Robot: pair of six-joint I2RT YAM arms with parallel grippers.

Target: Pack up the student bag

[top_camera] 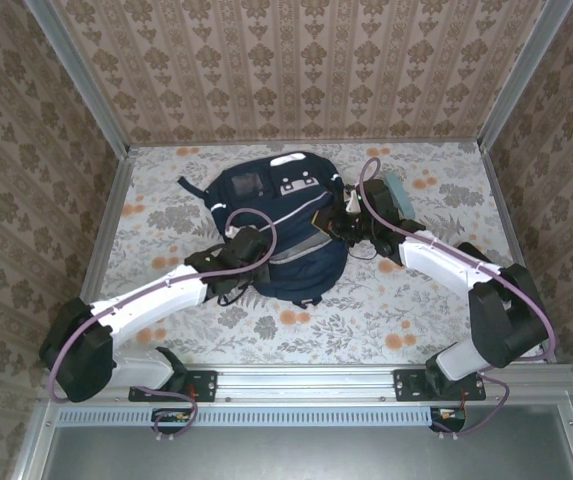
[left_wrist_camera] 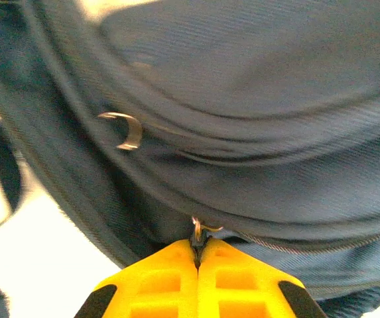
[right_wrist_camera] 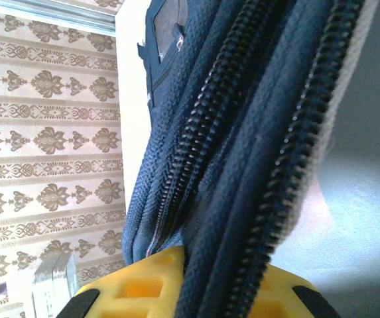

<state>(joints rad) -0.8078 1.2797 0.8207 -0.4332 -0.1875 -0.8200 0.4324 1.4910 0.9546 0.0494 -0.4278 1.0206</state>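
Floral table (top_camera: 416, 300); student bag (top_camera: 296, 270), its patches (top_camera: 296, 186) seemingly unreadable.

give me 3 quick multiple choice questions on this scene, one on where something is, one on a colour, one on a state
1. Where does the student bag lie?
A) mid-table, between both arms
B) on the floor
C) in the far left corner

2. What colour are the left gripper's fingers?
A) red
B) green
C) yellow

3. How is the left gripper?
A) wide open
B) shut on a metal zip pull
C) holding a pen

Answers: 1 A, the top view shows it central on the table; 2 C, the left wrist view shows yellow fingers; 3 B, the fingers meet around the pull.
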